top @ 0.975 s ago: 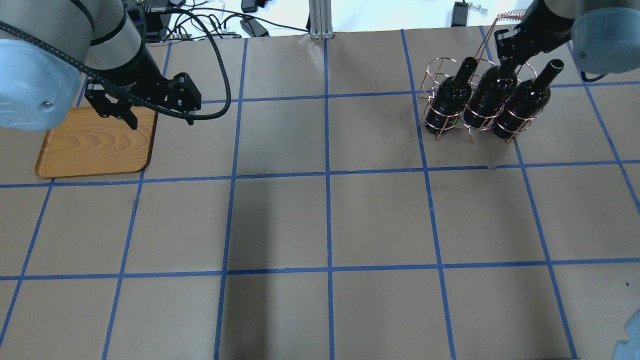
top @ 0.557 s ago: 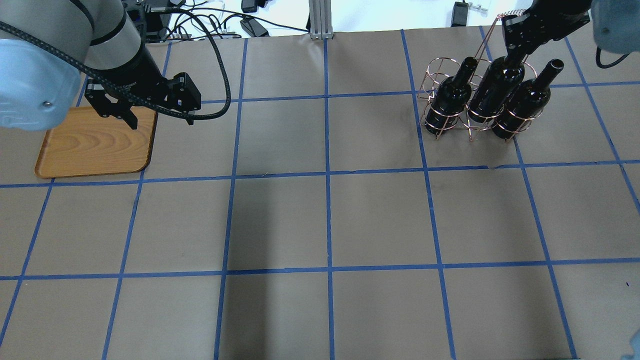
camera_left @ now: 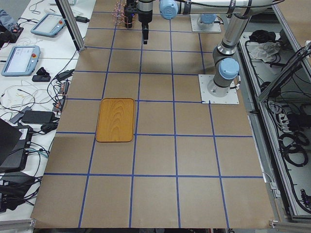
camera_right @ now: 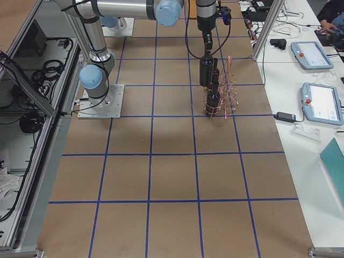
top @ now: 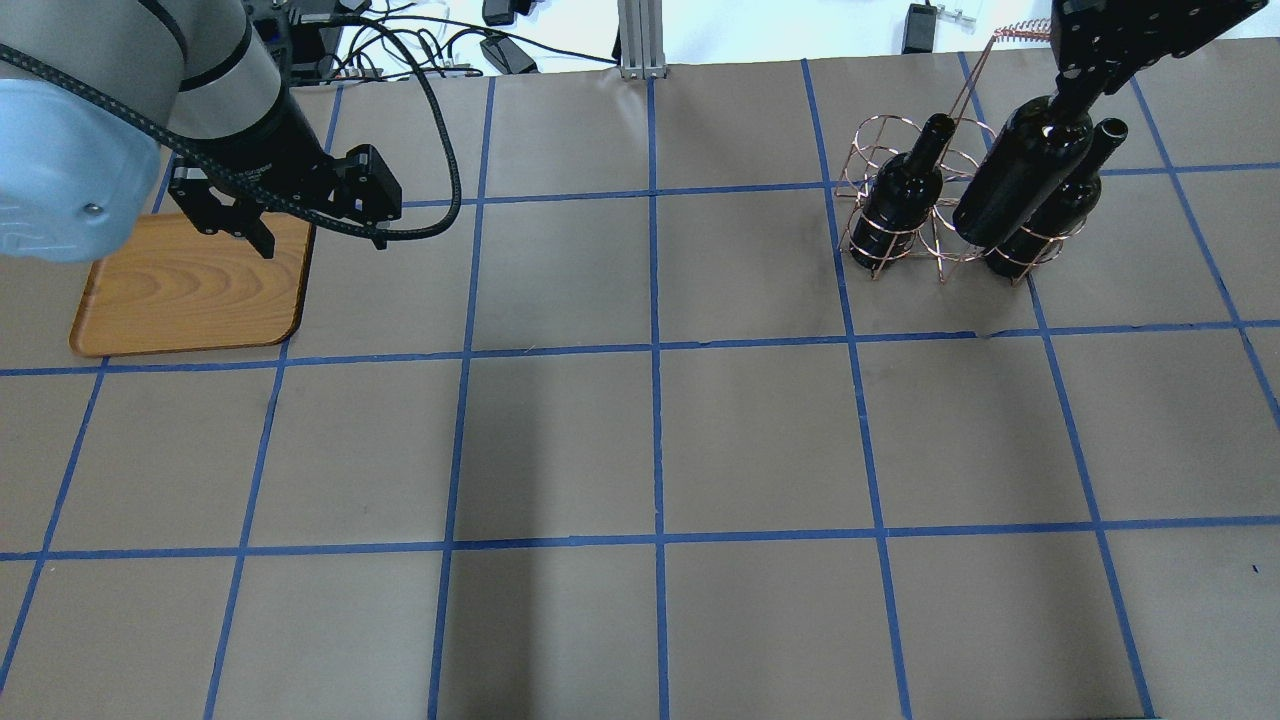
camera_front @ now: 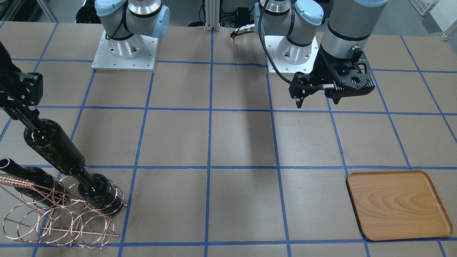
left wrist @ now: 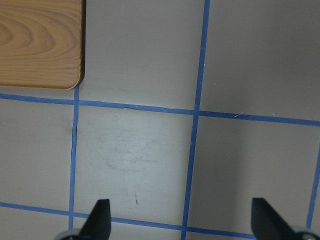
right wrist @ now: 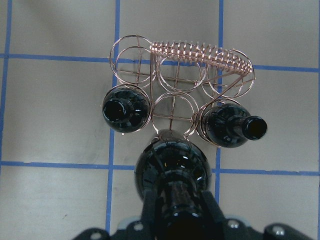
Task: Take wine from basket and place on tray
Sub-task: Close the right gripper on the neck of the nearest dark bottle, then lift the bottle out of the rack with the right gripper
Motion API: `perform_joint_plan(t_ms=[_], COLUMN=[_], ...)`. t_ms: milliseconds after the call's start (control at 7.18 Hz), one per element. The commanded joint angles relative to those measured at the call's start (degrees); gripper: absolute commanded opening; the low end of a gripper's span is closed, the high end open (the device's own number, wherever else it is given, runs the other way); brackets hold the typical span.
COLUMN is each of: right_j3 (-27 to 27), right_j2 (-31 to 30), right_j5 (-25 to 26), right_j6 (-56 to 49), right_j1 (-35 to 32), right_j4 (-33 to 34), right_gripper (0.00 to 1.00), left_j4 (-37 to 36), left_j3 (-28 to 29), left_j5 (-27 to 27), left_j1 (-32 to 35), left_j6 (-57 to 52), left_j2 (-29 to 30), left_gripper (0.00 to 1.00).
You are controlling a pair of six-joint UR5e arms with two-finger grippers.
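My right gripper (top: pixel 1078 82) is shut on the neck of the middle wine bottle (top: pixel 1020 175) and holds it upright above the copper wire basket (top: pixel 872 140). The wrist view shows the held wine (right wrist: pixel 172 167) over the basket (right wrist: pixel 200 55), with two alike bottles (right wrist: pixel 125 107) (right wrist: pixel 227 125) still in their loops. The front view shows the same: the gripper (camera_front: pixel 28 116), the bottle (camera_front: pixel 53 146) and the basket (camera_front: pixel 60 225). My left gripper (top: pixel 322 240) is open and empty, hovering by the wooden tray (top: pixel 190 290), whose corner shows in its wrist view (left wrist: pixel 40 40).
Brown paper with a blue tape grid covers the table. Cables and power bricks (top: pixel 500 50) lie beyond the far edge, beside a metal post (top: pixel 640 40). The basket's twisted handle (top: pixel 1020 30) is well below my right gripper.
My right gripper has risen with the middle bottle, lifting it up out of its basket loop. The left arm has not moved.
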State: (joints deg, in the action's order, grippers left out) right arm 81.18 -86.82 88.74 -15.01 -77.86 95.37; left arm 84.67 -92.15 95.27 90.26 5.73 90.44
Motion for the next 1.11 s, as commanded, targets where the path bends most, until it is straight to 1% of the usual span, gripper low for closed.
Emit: perform_joint_plan(t_ms=[0, 139, 278, 696, 975], right_j3=[-0.06, 0.03, 0.03, 0.3, 0.3], right_j2=[-1.86, -1.69, -1.43, 0.85, 4.36], right_j5=[-0.23, -0.84, -0.85, -0.24, 0.2], right_j6=[0.77, 3.3, 6.98, 21.3, 32.98], right_j1=[-0.8, -1.85, -4.29, -14.13, -23.08], right_j4=[-2.64, -2.64, -2.56, -0.11, 3.23], right_gripper=[0.0, 0.0, 0.0, 0.0, 0.0], left_j4=[0.06, -0.03, 0.14, 0.23, 0.23], left_j3=[0.04, 0.04, 0.04, -0.05, -0.05], left_j5=[0.0, 0.0, 0.09, 0.09, 0.0], left_j1=[0.0, -0.7, -1.49, -1.58, -1.58], left_j6=[-0.01, -0.1, -0.1, -0.1, -0.1], left_j2=[-0.09, -0.09, -0.44, -0.44, -0.44], left_gripper=[1.0, 1.0, 1.0, 1.0, 1.0])
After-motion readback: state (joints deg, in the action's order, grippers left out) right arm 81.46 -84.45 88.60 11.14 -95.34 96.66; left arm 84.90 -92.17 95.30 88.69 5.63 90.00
